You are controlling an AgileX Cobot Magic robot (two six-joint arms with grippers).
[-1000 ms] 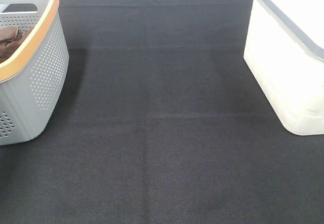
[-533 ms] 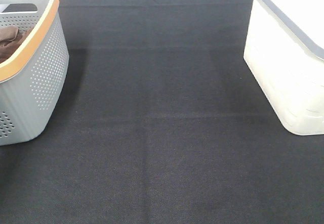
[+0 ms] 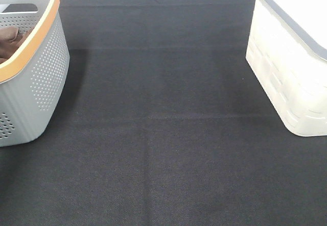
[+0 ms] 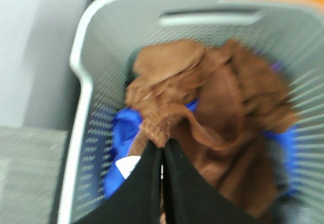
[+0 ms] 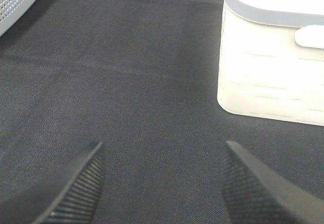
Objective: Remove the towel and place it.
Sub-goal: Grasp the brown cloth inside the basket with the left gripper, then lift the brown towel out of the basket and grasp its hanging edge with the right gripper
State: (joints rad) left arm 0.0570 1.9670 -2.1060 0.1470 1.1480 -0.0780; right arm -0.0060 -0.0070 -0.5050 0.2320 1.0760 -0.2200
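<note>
Shifted since a second ago: the brown cloth showing over the rim of the grey basket [image 3: 43, 68], now bunched higher; all else in the high view is unchanged.

- Towel [image 4: 202, 97]: rust-brown, crumpled inside the basket, lying on a blue cloth [image 4: 121, 133]. The wrist picture is blurred, so its tag and hem cannot be made out.
- Left gripper [image 4: 162, 145]: fingers pressed together, pinching a raised fold of the towel.
- Right gripper [image 5: 163, 150]: fingers spread wide, holding nothing, above the black mat [image 3: 163, 134] near the white bin [image 3: 286, 73].
- Step, as judged: grip taken, lift under way.
- Risks: the pinch holds only a small fold, which may slip free under the towel's weight. The blue cloth may cling and ride up with it. A trailing edge may snag on the basket rim.
</note>
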